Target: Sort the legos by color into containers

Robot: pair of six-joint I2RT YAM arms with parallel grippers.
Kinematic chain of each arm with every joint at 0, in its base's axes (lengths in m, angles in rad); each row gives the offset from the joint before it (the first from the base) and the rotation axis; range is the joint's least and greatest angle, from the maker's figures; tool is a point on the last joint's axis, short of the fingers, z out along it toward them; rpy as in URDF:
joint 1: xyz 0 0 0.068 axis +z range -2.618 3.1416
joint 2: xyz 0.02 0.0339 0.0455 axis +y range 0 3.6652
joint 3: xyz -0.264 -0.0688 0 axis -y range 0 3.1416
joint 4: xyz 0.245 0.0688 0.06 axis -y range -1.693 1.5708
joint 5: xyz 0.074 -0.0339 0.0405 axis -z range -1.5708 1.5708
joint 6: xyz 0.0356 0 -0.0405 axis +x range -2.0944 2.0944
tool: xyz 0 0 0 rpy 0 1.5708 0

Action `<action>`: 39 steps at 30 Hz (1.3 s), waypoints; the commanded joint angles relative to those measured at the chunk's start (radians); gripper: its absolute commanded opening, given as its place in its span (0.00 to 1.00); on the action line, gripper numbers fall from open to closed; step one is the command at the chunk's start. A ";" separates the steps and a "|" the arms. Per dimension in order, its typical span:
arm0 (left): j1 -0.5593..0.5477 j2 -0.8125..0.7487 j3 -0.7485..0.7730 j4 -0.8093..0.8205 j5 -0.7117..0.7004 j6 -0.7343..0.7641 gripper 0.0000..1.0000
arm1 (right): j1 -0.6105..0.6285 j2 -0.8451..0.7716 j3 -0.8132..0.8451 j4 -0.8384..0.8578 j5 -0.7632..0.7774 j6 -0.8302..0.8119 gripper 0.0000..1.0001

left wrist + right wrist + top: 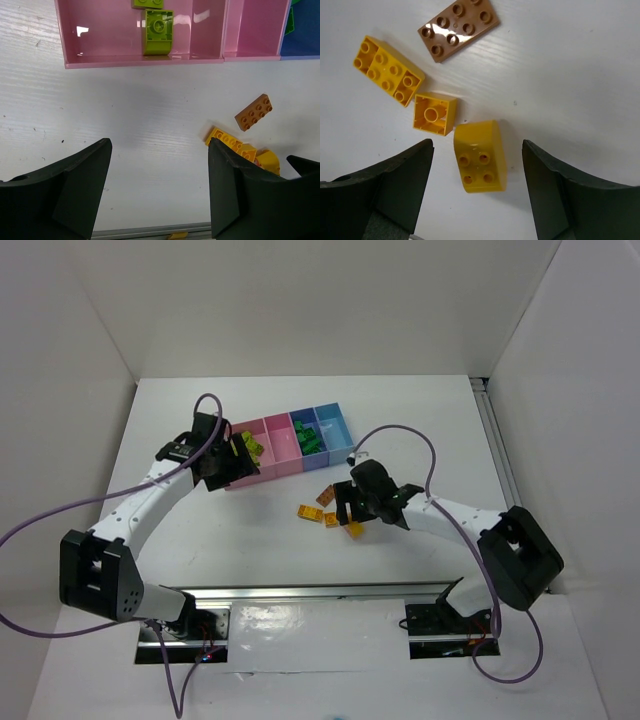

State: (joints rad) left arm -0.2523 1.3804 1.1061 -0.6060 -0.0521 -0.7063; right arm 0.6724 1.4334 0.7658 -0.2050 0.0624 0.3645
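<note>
My left tool [160, 150] is spread wide with nothing in it, hanging just on the near side of the containers [145, 61], at their pink end where lime green bricks [158, 31] lie inside. My right tool [477, 150] is spread too, straddling a curved yellow brick [480, 156] on the desk [570, 75], off the near side of the containers' blue end, with two more yellow bricks [387, 70] and a brown-orange plate [458, 27] close by. Dark green bricks [308, 437] sit in a blue compartment.
</note>
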 commanded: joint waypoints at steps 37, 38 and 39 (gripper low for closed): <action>0.050 -0.072 -0.057 -0.018 -0.101 0.002 0.83 | 0.070 0.666 1.122 -0.143 0.132 -0.099 0.37; 0.050 -0.072 -0.057 -0.027 -0.101 0.011 0.83 | 0.070 0.695 1.159 -0.157 0.158 -0.099 0.40; 0.059 -0.081 -0.066 -0.028 -0.101 0.011 0.83 | 0.061 0.747 1.191 -0.157 0.159 -0.099 0.47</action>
State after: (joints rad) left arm -0.2119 1.3285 1.0573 -0.6121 -0.1364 -0.6914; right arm 0.7418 2.1208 1.8397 -0.3580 0.1955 0.2893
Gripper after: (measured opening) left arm 0.829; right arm 0.466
